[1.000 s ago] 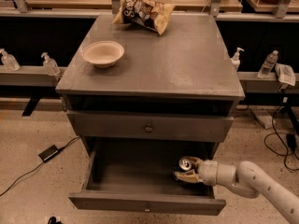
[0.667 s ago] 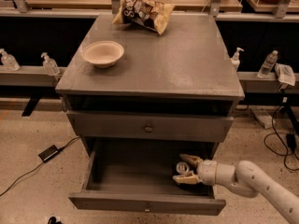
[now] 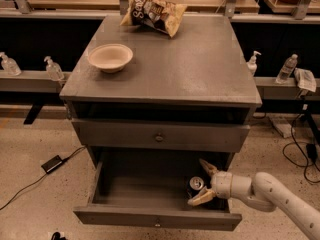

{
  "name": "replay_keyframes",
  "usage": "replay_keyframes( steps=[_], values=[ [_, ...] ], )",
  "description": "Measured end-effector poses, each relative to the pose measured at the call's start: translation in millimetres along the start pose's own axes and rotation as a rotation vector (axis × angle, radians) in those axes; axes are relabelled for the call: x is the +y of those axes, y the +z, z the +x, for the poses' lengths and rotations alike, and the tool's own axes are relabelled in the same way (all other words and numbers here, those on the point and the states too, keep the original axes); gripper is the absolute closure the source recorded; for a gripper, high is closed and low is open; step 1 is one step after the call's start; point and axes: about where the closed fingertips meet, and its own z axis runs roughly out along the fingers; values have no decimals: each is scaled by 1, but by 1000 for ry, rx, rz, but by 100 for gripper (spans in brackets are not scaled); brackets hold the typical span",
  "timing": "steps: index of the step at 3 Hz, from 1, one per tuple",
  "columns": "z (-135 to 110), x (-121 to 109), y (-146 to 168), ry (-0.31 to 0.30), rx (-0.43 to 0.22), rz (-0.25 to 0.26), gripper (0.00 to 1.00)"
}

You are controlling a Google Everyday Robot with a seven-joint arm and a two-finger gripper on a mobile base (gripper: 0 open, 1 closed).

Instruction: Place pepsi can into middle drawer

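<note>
At the left edge of the frame, two small pump bottles [image 3: 8, 64] on a ledge. Lower down, a black power brick [image 3: 52, 164] with its cable on the speckled floor. On the left part of the grey counter [image 3: 200, 69], a pale bowl [image 3: 110, 57], open side up. Toward the upper middle, at the counter's far edge, a brown-yellow chip bag [image 3: 154, 14], lying crumpled. Under the counter top, a closed drawer [image 3: 125, 134] with a small round knob at its centre. Beneath that, the middle drawer [image 3: 115, 216], pulled out toward the bottom of the frame. In its right part, near the right wall, the pepsi can [image 3: 195, 188], silver top facing up, resting on the drawer floor. Around the can, the gripper [image 3: 195, 182], fingers spread wide apart, one above the can in the frame and one below it; impossible to tell whether either touches it. Reaching in from the lower right corner, the white arm [image 3: 280, 199]. At the right edge, a white dispenser bottle [image 3: 254, 62] and a water bottle [image 3: 287, 68] on a ledge.
</note>
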Motion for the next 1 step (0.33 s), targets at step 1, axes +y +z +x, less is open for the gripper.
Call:
replay_keyframes(
  steps=[1],
  values=[
    [-11,1,-10,22,-63,-6,0]
  ],
)
